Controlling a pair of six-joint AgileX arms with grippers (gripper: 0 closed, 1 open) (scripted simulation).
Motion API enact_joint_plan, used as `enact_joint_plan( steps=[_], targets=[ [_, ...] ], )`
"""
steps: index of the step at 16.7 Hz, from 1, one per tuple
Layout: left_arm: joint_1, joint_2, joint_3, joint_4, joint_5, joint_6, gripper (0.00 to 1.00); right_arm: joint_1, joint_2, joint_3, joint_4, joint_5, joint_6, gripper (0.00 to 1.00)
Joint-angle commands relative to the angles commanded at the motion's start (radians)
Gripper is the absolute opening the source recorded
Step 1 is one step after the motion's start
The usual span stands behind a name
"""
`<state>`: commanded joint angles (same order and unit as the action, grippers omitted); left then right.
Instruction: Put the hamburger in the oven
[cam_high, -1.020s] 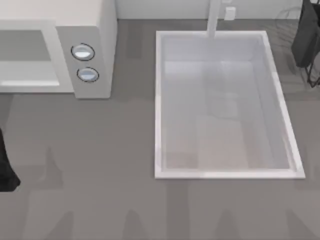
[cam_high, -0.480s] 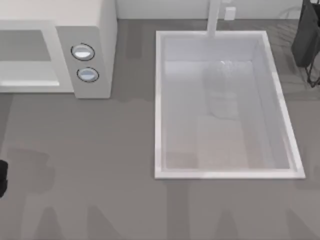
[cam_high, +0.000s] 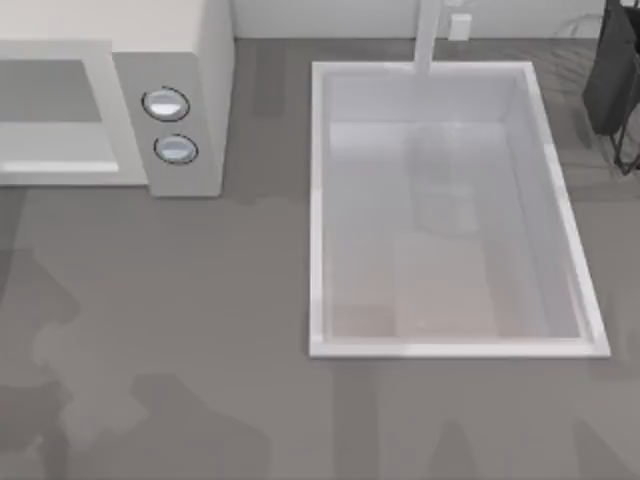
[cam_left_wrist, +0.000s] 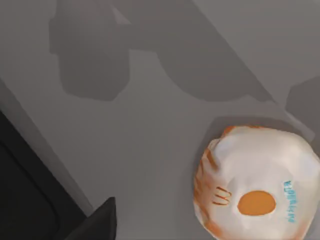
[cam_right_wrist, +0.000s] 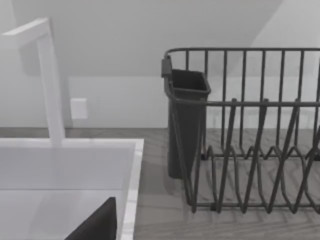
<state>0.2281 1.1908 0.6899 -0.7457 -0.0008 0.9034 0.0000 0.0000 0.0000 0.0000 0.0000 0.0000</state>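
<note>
The hamburger (cam_left_wrist: 257, 182), a round pale bun with orange patches, lies on the grey counter in the left wrist view. A dark part of my left gripper (cam_left_wrist: 97, 225) hangs above the counter, off to one side of the hamburger and not touching it. The oven (cam_high: 170, 60) stands at the table's back left, a white box with a grey cavity (cam_high: 50, 90) and two round knobs (cam_high: 165, 104). A dark part of my right gripper (cam_right_wrist: 97, 222) shows at the bottom of the right wrist view, in front of the sink's right edge.
A white sink basin (cam_high: 315, 200) with a faucet (cam_high: 428, 35) fills the middle right. A dark wire dish rack (cam_right_wrist: 250, 135) with a utensil cup (cam_right_wrist: 186, 120) stands at the back right. A counter edge with a dark area (cam_left_wrist: 25, 190) runs beside the hamburger.
The dark shape of my left arm at the top view's left edge has slid out of that view. Broad shadows have spread over the front left of the counter.
</note>
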Motion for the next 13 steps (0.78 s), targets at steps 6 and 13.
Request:
enact_joint_plan(
  steps=[6,13],
  targets=[
    [0.060,0.294,0.183,-0.197,0.000,0.238,1.00,0.000,0.000,0.000,0.000,0.000,0.000,1.00],
    [0.060,0.308,0.189,-0.204,0.000,0.250,1.00,0.000,0.000,0.000,0.000,0.000,0.000,1.00]
  ],
)
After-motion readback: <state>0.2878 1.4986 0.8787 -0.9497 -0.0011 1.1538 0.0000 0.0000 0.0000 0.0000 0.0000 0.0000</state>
